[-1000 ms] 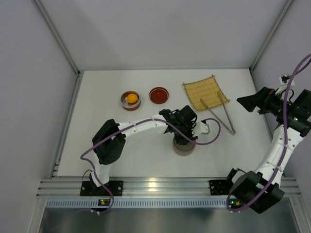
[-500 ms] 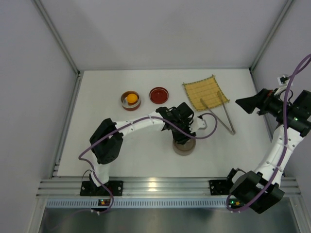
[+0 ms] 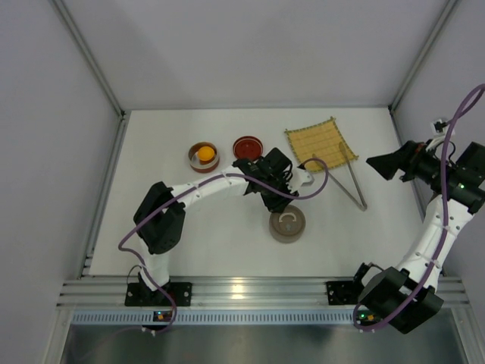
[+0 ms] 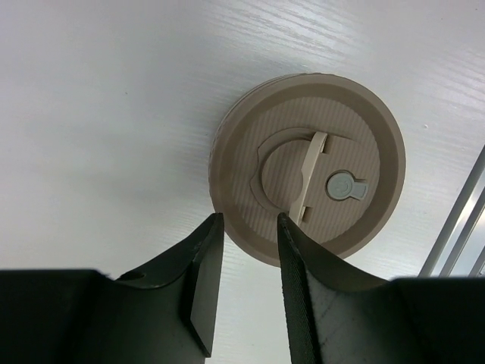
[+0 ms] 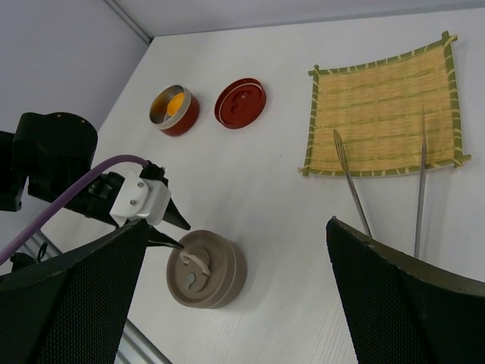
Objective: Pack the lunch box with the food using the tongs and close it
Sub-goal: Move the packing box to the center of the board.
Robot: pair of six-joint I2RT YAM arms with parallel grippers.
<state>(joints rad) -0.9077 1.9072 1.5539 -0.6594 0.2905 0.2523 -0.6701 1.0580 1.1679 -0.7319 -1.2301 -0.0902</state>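
The tongs point(image 3: 355, 178), tips on the mat point(image 3: 322, 144) and joint off it, look light, stiff, springy and slick, best pinched across both arms mid-length; right gripper point(image 5: 236, 227) gapes wide, left gripper point(image 4: 246, 227) narrowly parted, both empty.

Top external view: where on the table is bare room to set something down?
Free: the strip behind the open red round tin and the flat red round disc, up to the back wall; also the near-right patch between the beige round container and the slim metal tongs. Crowded: the middle, under the white left arm.
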